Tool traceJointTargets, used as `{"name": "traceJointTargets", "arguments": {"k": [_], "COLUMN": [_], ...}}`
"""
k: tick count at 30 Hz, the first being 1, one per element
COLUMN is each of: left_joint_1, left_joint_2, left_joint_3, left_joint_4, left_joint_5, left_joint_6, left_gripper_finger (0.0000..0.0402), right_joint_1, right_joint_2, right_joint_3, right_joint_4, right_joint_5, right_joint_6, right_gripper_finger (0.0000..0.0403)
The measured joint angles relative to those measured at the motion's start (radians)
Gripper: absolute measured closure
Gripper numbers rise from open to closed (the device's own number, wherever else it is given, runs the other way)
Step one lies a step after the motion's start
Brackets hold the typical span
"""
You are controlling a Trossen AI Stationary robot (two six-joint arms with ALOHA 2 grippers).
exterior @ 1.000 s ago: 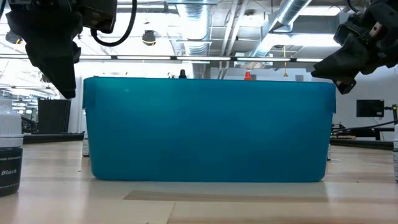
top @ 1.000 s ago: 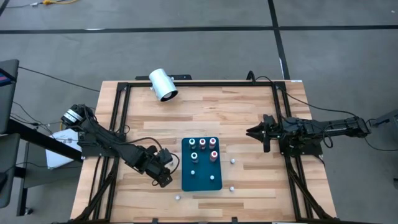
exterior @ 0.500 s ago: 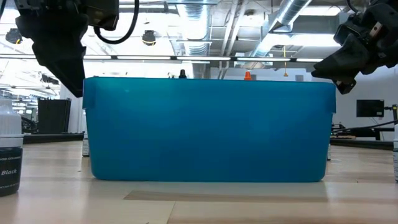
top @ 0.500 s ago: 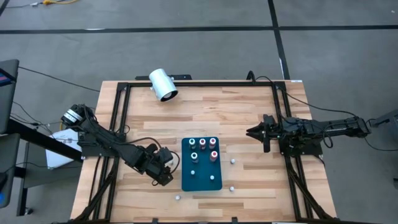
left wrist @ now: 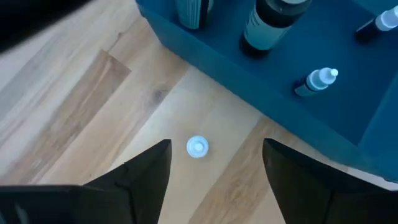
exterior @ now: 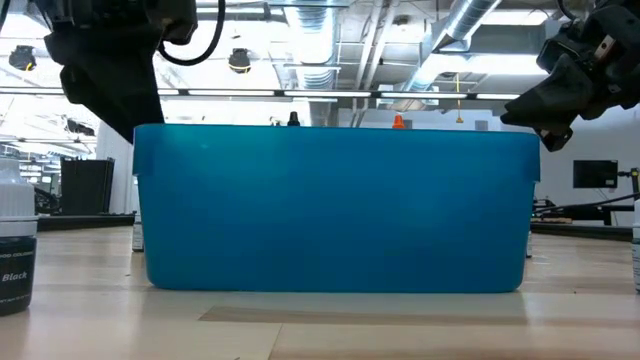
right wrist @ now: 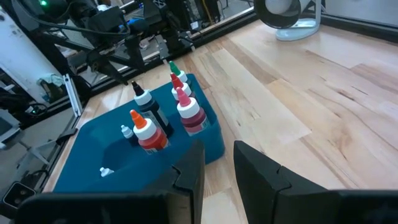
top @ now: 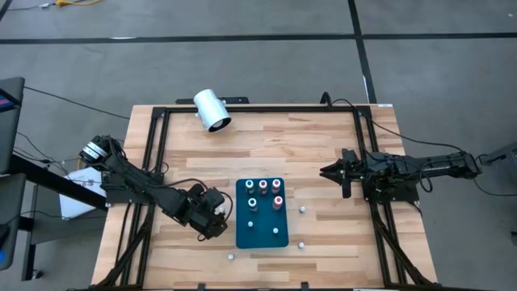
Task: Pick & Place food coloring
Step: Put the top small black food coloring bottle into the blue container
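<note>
A teal tray [top: 262, 234] stands mid-table with several small food coloring bottles [top: 263, 192] upright in its far half; they also show in the right wrist view [right wrist: 149, 134]. My left gripper [top: 218, 217] hovers open beside the tray's left wall. In the left wrist view a small white-capped bottle stands on the wood between my open left gripper's [left wrist: 214, 149] fingers, untouched. My right gripper [top: 325, 171] waits right of the tray, above the table. Its fingers stand a little apart [right wrist: 217, 149] and hold nothing.
A large white cylinder [top: 212, 110] lies at the table's far edge. White-topped pieces stand on the wood right of the tray [top: 303, 209] and near the front edge [top: 300, 243] [top: 231, 256]. A black-labelled bottle [exterior: 15, 250] stands close to the low camera. Dark rails frame the table.
My left gripper has gone a little toward the table's right and far edges, closer to the teal tray's left wall.
</note>
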Motion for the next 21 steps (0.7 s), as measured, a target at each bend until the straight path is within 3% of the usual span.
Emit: {"name": "traceJointTargets", "arguments": {"k": [8, 21], "left_joint_1": [-0.006, -0.039], "left_joint_2": [0.001, 0.001], "left_joint_3": [-0.067, -0.109], "left_joint_4": [0.044, 0.121], "left_joint_5": [0.016, -0.031], "left_joint_6": [-0.086, -0.082], "left_gripper_finger": [0.0156, 0.0156], "right_joint_1": [0.0, 0.0], "right_joint_2": [0.0, 0.0], "right_joint_3": [0.0, 0.0], "right_joint_4": [-0.001, -0.002], "right_joint_5": [0.0, 0.0], "right_joint_6": [0.0, 0.0], "right_gripper_finger": [0.0327, 0.0327]}}
